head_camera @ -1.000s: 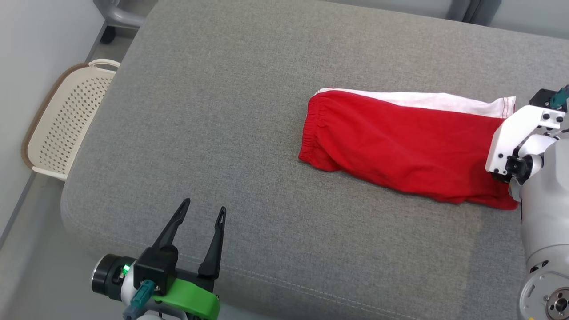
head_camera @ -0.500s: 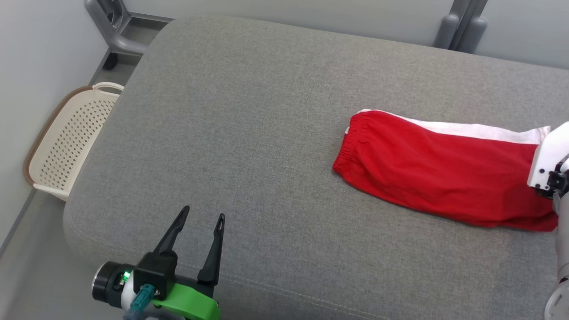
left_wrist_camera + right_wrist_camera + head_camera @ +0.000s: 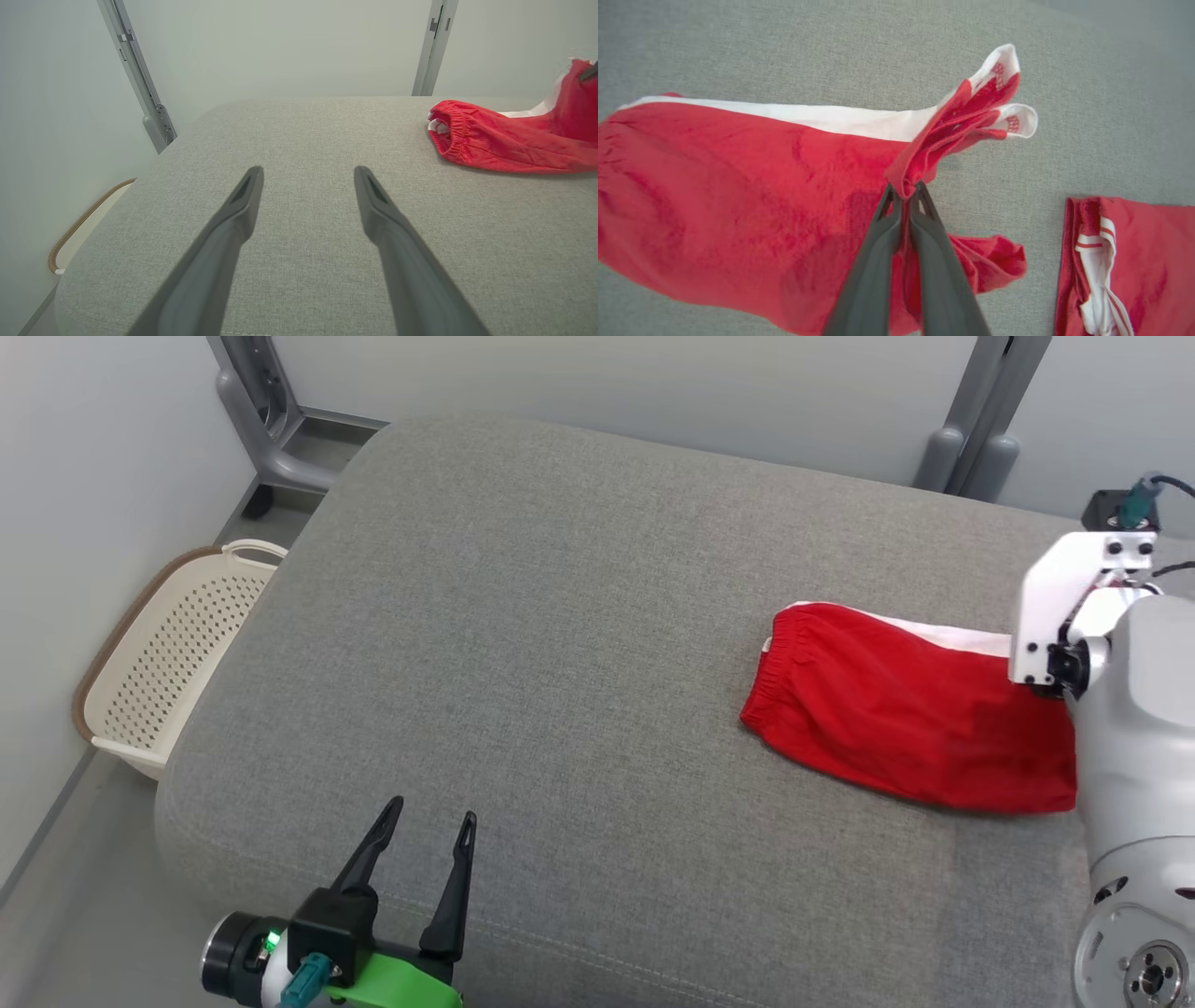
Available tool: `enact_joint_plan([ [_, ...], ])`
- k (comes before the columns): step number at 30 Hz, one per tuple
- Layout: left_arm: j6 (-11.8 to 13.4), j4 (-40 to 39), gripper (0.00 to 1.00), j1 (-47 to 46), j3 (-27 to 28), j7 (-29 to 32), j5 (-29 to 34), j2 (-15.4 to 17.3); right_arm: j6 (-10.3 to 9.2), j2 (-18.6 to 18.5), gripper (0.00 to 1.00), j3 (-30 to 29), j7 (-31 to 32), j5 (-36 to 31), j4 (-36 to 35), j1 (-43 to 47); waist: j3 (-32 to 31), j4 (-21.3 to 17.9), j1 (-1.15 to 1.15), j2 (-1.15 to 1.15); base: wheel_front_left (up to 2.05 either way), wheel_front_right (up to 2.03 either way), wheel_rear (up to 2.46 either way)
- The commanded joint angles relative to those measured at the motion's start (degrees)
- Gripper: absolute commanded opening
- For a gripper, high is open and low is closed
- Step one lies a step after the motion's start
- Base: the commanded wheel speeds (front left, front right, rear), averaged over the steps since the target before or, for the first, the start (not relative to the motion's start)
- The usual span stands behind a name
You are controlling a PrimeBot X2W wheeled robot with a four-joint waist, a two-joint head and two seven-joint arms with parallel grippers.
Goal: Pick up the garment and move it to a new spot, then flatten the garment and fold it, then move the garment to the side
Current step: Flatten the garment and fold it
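Right gripper (image 3: 903,192) is clamped shut on the hem end of the garment (image 3: 896,719). It pinches a bunched fold, so the leg openings fan out past the fingertips. Gripping one end lets the rest lie flat instead of balling up, which fits folding the hem end over toward the waistband. The waistband end lies on the pad (image 3: 523,616), right of centre, and the hem end rises off it in the left wrist view. I can't tell whether the pinch has every layer or just the top ones. Left gripper (image 3: 433,808) is spread wide and empty, parked low over the front-left edge, well apart from the cloth and out of the path of the fold. A second red piece (image 3: 1125,266) lies near on the right, not touching. Versus a second ago, the head camera has shifted, since the basket (image 3: 168,653) slides too. Even so, the waistband sits further right on the pad, the visible cloth is shorter and the right wrist is higher. The left gripper is unchanged.
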Motion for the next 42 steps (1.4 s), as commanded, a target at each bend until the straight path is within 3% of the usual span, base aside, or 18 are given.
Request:
enact_joint_plan([
  [1, 0.1, 0.0, 1.00, 0.4, 0.0, -0.1, -0.2, -0.2, -0.09, 0.6, 0.00, 1.4, -0.4, 1.3, 1.0, -1.2, -0.3, 0.3, 0.00, 0.00, 0.00, 0.00, 0.00],
  [10, -0.4, 0.5, 1.00, 0.1, -0.8, -0.2, -0.4, -0.6, -0.09, 3.6, 0.00, 9.7, -2.4, 7.2, 8.5, -4.9, -0.6, 2.3, 0.00, 0.00, 0.00, 0.00, 0.00],
  [20, -0.8, 1.3, 1.00, -0.6, -1.9, -0.1, -0.5, -1.1, -0.09, 3.8, 0.00, 16.8, -7.1, 14.5, 17.3, -7.6, -0.7, 5.9, 0.00, 0.00, 0.00, 0.00, 0.00],
  [28, -1.2, 1.7, 1.00, -0.8, -2.7, -0.1, -0.7, -1.3, -0.09, 3.9, 0.00, 21.3, -8.0, 19.2, 19.9, -7.2, -0.8, 8.1, 0.00, 0.00, 0.00, 0.00, 0.00],
  [29, -1.2, 1.7, 1.00, -0.8, -2.7, -0.1, -0.7, -1.3, -0.09, 3.9, 0.13, 21.5, -8.3, 19.6, 20.0, -7.1, -0.7, 8.2, 0.00, 0.00, 0.00, 0.00, 0.00],
  [30, -1.1, 1.7, 1.00, -0.8, -2.7, -0.1, -0.8, -1.2, -0.09, 3.9, 0.97, 21.4, -8.5, 20.1, 20.1, -6.9, -0.7, 8.3, 0.00, 0.00, 0.00, 0.00, 0.00],
  [37, -0.4, 1.6, 1.00, -0.1, -2.2, -0.3, -1.0, -0.5, -0.09, 3.8, 1.00, 23.3, -11.9, 25.2, 20.4, -8.4, -1.2, 7.3, 0.00, 0.00, 0.00, 0.00, 0.00],
  [42, 0.1, 1.0, 1.00, 0.6, -1.7, -0.4, -1.2, 0.0, -0.09, 3.8, 1.00, 24.0, -15.9, 26.7, 19.3, -9.3, -2.0, 4.5, 0.00, 0.00, 0.00, 0.00, 0.00],
])
